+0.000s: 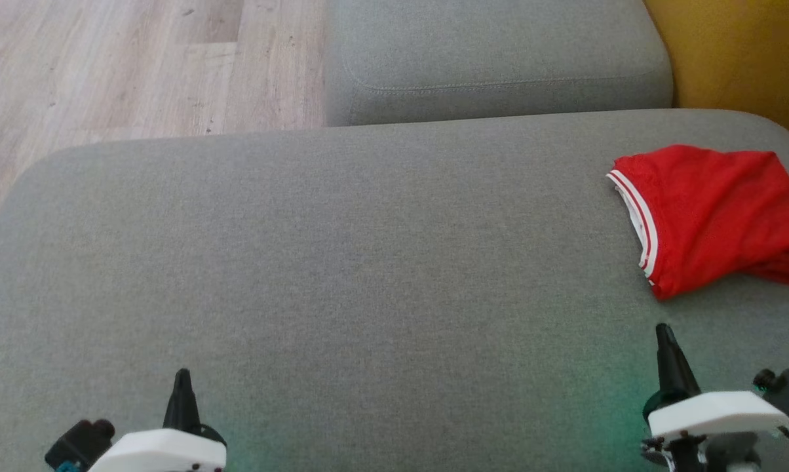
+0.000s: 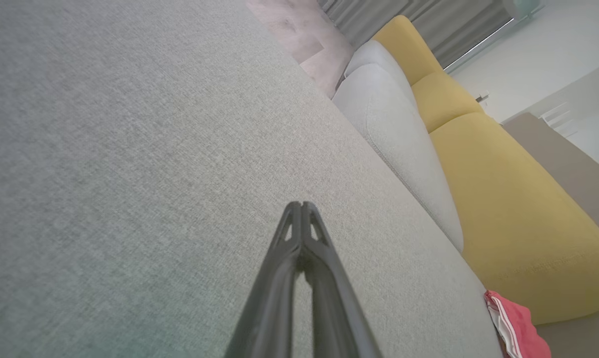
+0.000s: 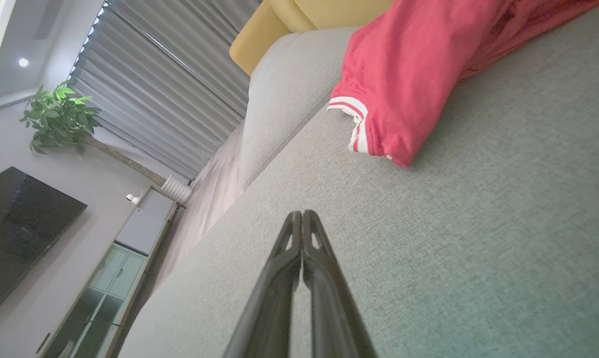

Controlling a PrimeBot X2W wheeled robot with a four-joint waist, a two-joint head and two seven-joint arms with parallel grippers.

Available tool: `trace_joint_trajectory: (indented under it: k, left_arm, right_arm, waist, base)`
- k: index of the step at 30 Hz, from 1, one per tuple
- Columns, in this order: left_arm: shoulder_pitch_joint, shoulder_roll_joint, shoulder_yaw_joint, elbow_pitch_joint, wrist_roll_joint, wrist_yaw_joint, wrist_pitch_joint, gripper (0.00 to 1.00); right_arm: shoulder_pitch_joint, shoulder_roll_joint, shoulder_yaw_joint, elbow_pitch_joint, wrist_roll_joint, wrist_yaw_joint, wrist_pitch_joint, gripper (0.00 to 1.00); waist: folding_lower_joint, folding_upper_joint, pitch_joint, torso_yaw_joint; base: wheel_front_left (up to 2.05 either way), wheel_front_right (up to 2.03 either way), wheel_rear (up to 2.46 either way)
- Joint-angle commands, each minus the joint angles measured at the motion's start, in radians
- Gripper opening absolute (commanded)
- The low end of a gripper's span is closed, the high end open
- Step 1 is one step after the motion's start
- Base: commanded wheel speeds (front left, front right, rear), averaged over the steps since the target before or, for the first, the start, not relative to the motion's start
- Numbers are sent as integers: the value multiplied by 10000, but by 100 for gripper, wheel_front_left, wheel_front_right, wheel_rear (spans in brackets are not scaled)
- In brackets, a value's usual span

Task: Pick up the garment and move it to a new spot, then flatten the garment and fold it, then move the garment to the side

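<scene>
The red fabric garment with white-striped trim (image 1: 715, 216) lies in a compact bundle just ahead of my right pincer (image 1: 662, 330), apart from it, near the side of the grey fabric sofa cushion (image 1: 368, 262). I judge it folded and set aside, with little or nothing left to do. Both pincers are pressed together, empty. My left pincer (image 1: 182, 375) sits well away from it. The head view cuts off the bundle's outer edge, so I cannot check how neat the fold is.

no readable text, label or number appears anywhere.
</scene>
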Motion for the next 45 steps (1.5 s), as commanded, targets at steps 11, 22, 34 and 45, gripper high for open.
trace_joint_trajectory:
  k: [11,22,34,45]
  left_arm:
    - [-760,-146,783,-391,-1079,-369,339,0]
    - [-885,-272,1196,-427,-1900,-600,607,0]
    - [-1034,-423,1693,-469,-2884,-877,928,0]
    - [-1171,-561,2148,-508,-3783,-1130,1223,0]
  right_arm:
    - [-745,-103,-129,-426,1524,40,229,0]
    - [-900,-107,-267,-446,2669,45,397,0]
    - [-1086,-110,-436,-471,4041,51,601,0]
    - [-1256,-112,-591,-493,5294,57,789,0]
  waist:
    - [-1,0,75,-33]
    - [-1,0,137,-61]
    - [-1,0,212,-94]
    - [-1,0,280,-125]
  base:
    - [0,0,0]
    - [0,0,0]
    - [0,0,0]
    - [0,0,0]
